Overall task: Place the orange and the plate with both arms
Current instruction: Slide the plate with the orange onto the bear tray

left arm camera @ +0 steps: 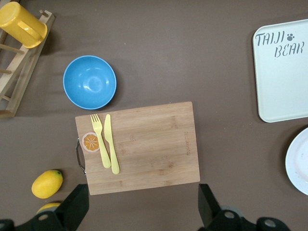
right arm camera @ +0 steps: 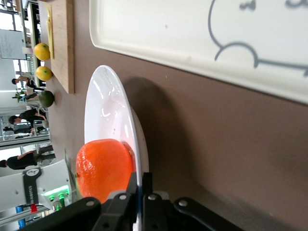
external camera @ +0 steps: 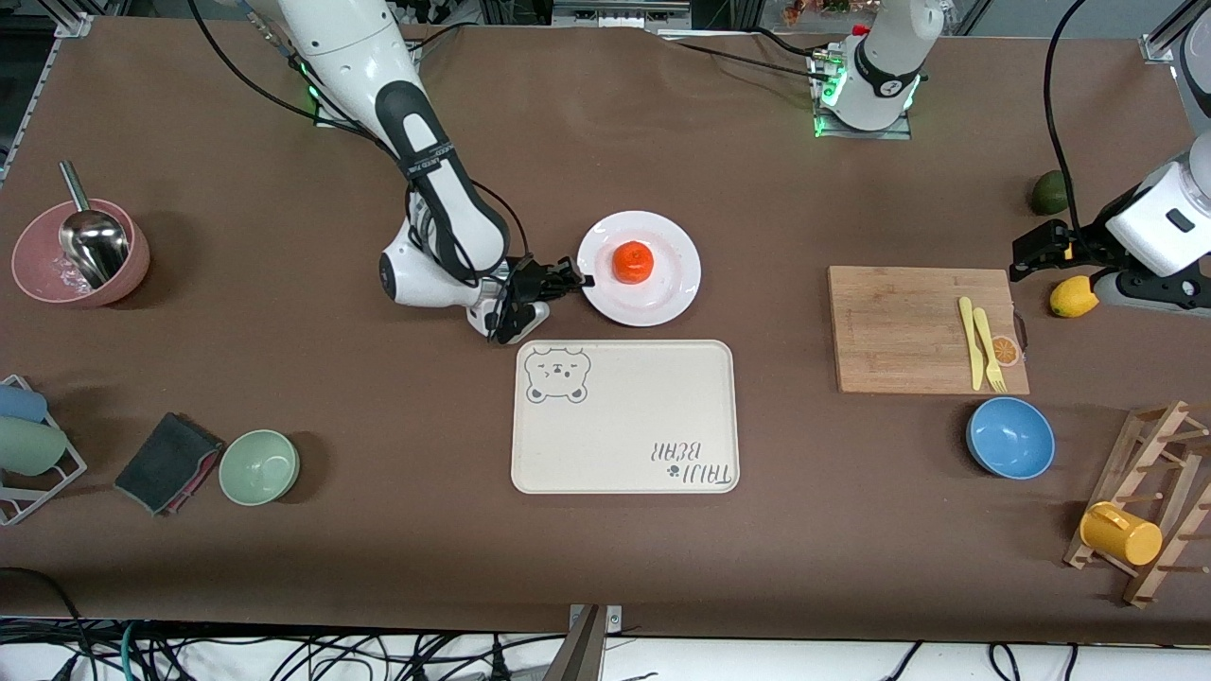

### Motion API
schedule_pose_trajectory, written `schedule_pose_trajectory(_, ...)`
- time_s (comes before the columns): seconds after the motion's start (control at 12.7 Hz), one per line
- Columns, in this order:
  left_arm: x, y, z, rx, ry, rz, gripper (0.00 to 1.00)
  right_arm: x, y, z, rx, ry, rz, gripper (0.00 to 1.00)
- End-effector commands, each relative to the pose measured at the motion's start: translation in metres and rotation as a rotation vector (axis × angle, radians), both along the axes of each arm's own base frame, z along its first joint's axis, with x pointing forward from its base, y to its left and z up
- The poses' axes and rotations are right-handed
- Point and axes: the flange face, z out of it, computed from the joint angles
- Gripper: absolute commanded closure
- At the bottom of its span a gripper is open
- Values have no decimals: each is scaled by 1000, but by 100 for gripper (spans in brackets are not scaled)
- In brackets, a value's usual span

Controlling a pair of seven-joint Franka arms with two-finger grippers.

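Observation:
The white plate (external camera: pixel 674 284) is held just above the brown table, farther from the front camera than the beige bear tray (external camera: pixel 624 416). In its middle sits the small reddish orange (external camera: pixel 633 262). My right gripper (external camera: pixel 579 281) is shut on the plate's rim at the right arm's side; in the right wrist view the two fingers (right arm camera: pixel 148 184) pinch the thin rim of the plate (right arm camera: pixel 108 110), with the orange (right arm camera: pixel 103 166) just beside them. My left gripper (external camera: pixel 1031 248) hangs open over the table's left-arm end by the cutting board (left arm camera: pixel 149 144), with nothing between its fingers (left arm camera: pixel 77 207).
The cutting board (external camera: pixel 908 326) carries a yellow knife and fork (external camera: pixel 984 345). Lemons (external camera: pixel 1073 296), a green fruit (external camera: pixel 1048 192), a blue bowl (external camera: pixel 1010 437) and a wooden rack with a yellow cup (external camera: pixel 1121 534) fill the left arm's end. A pink bowl (external camera: pixel 80 253), green bowl (external camera: pixel 258 466) and dark cloth (external camera: pixel 166 462) lie toward the right arm's end.

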Motion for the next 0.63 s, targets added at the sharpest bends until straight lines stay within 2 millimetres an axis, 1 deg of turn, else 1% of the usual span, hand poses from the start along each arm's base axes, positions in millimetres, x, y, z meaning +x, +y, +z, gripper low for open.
schedule_pose_trajectory(0.0, -4, 0, 0, -14, -9, -17, 0, 45, -14, 32, 94, -23, -27, 100)
schedule_pose_trajectory(0.08, -4, 0, 0, -14, -9, -17, 0, 66, -12, 48, 111, -45, -47, 100)
schedule_pose_trajectory(0.16, -4, 0, 0, -14, -9, -15, 0, 88, -14, 59, 116, -33, -93, 100)
schedule_pose_trajectory(0.24, -4, 0, 0, -14, -9, -17, 0, 106, -10, 74, 117, -15, -133, 100)
schedule_pose_trajectory(0.32, -4, 0, 0, -14, -9, -15, 0, 129, -22, 76, 110, -1, -191, 100)
schedule_pose_trajectory(0.39, -4, -1, 0, -16, -9, -16, 0, 156, -22, 79, 121, -41, -211, 100)
schedule_pose_trajectory(0.47, -4, -1, 0, -14, -9, -17, 0, 176, -21, 74, 117, -59, -242, 100)
schedule_pose_trajectory(0.55, -2, -2, -1, -15, -6, -18, 0, 194, -25, 69, 107, -65, -287, 100)
